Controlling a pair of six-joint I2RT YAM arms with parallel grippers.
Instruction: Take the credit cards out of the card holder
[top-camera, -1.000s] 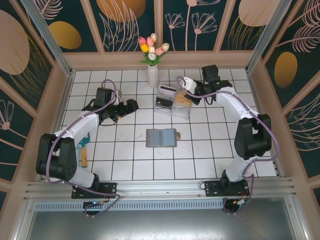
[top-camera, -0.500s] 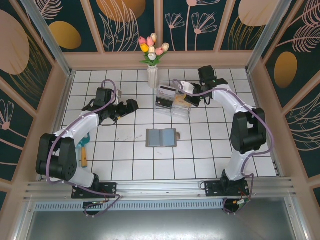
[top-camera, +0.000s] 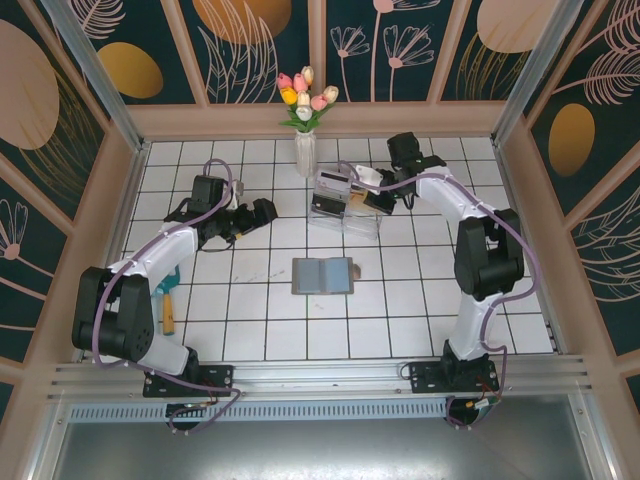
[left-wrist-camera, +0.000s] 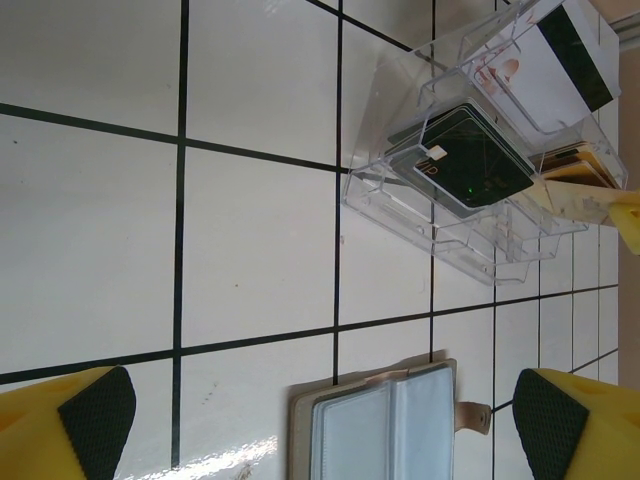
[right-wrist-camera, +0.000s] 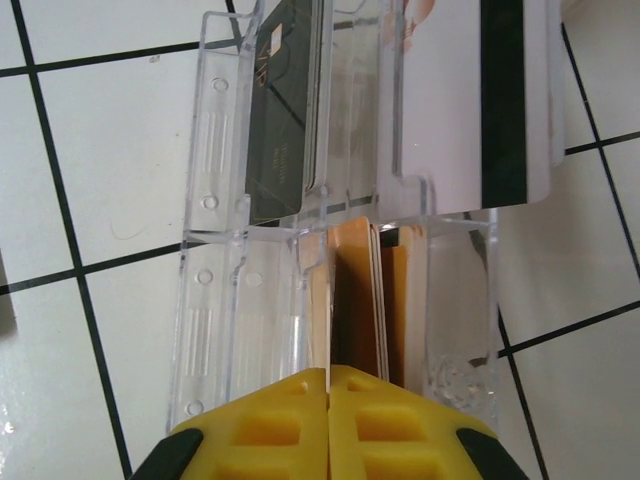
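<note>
The card holder (top-camera: 322, 275) lies open and flat on the tiles mid-table; its blue-grey panels and tan closing tab also show in the left wrist view (left-wrist-camera: 385, 435). My left gripper (top-camera: 270, 210) hovers open to its left and behind it, fingers (left-wrist-camera: 95, 410) wide apart with nothing between them. My right gripper (top-camera: 375, 195) is at the clear tray (right-wrist-camera: 215, 250), shut (right-wrist-camera: 328, 375) on a thin tan credit card (right-wrist-camera: 320, 300) standing edge-on in a slot. Other credit cards sit in the tray: orange ones (right-wrist-camera: 355, 300), a dark one (left-wrist-camera: 470, 160) and a white one with a black stripe (left-wrist-camera: 560, 60).
A white vase of tulips (top-camera: 305, 150) stands just behind and left of the tray (top-camera: 345, 215). A small orange-handled tool (top-camera: 168, 310) lies by the left arm's base. Wooden walls ring the tiled floor.
My right gripper has moved down a little at the tray. The left arm and the card holder have stayed put.
</note>
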